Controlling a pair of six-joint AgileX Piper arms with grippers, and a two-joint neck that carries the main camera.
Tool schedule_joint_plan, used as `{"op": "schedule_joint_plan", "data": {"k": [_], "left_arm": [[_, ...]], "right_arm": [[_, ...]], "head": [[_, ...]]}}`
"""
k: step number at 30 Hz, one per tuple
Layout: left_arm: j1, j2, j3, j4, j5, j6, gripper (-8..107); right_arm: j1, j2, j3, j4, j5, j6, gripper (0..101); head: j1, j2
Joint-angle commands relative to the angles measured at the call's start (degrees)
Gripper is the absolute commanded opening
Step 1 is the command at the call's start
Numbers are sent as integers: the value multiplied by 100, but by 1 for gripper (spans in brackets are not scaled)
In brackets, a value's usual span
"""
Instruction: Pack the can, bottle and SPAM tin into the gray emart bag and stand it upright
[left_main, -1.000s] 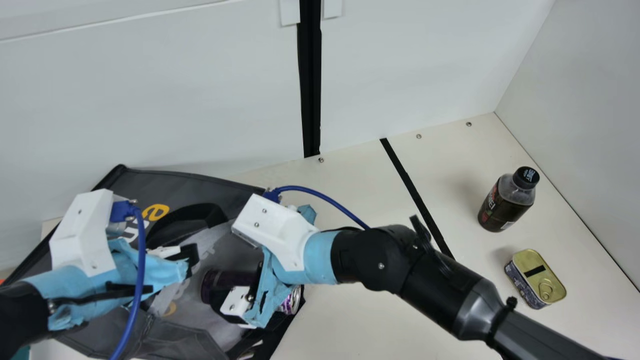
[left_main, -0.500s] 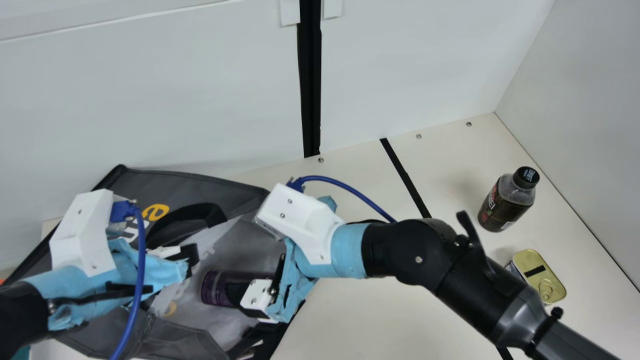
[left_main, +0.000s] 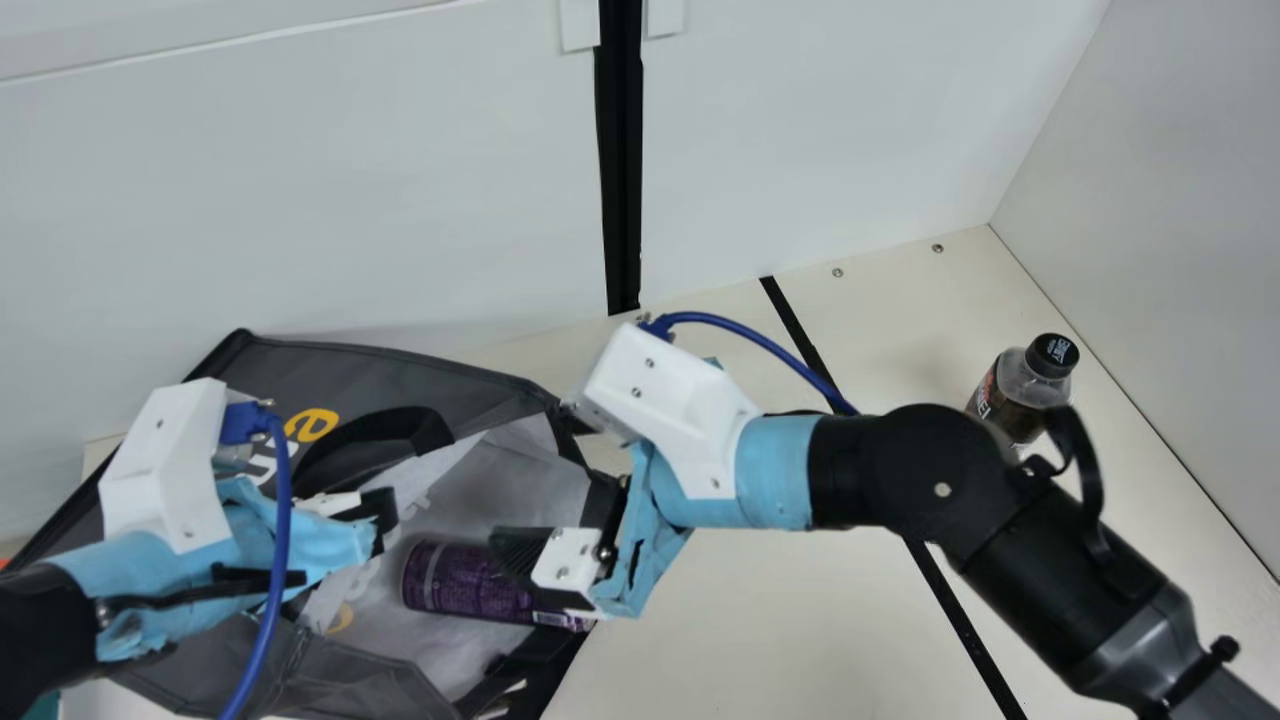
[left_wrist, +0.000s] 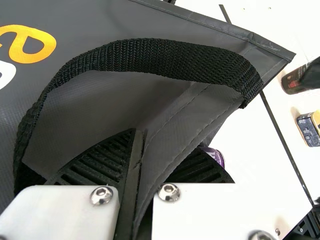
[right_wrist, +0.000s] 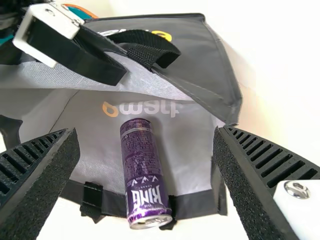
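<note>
**Right gripper (right_wrist: 145, 133) backing off, can (left_main: 465, 585) staying put in the bag (left_main: 390, 365)**

Main view: the right gripper is shifting away from the bag toward the robot's right, uncovering more of the can; the can is keeping its spot. It is lying on its side in the bag's mouth, base end at the fabric edge. Bottle (left_main: 1012, 395) is standing on the counter (left_main: 760, 620), well apart from the bag, partly behind the right arm (left_main: 930, 480). Can placing is looking nearly finished; the bottle or tin is probably calling for the right gripper next. The can may be needing a push deeper before the bag is tipped upright.

Left wrist view: left gripper (left_wrist: 166, 140) is clenching the bag's upper panel, holding the mouth up. SPAM tin (left_wrist: 308, 129) is sitting on the counter near the bottle, dark patterned print showing on its side.

Right wrist view: right jaws are spreading wide, released, holding nothing. Can is showing bold white lettering on purple; bag is carrying orange and white print.
</note>
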Motion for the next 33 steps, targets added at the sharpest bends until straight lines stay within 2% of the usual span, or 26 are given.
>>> {"op": "schedule_joint_plan", "data": {"k": [1, 10, 19, 27, 33], "left_arm": [[0, 0, 0, 0, 0, 0, -8], [0, 0, 0, 0, 0, 0, -8], [0, 0, 0, 0, 0, 0, -8], [0, 0, 0, 0, 0, 0, -8], [0, 0, 0, 0, 0, 0, -8]], "right_arm": [[-124, -40, -18, 47, 132, -50, 95], [-667, -281, -46, 215, 579, -274, 95], [-1208, -553, -21, 247, 884, -350, 95], [-1541, -806, -17, 105, 1002, -222, 95], [-1632, -995, -39, -201, 976, -21, 95]], "head": [[-130, -5], [-130, -5], [-130, -5], [-130, -5], [-130, -5]]}}
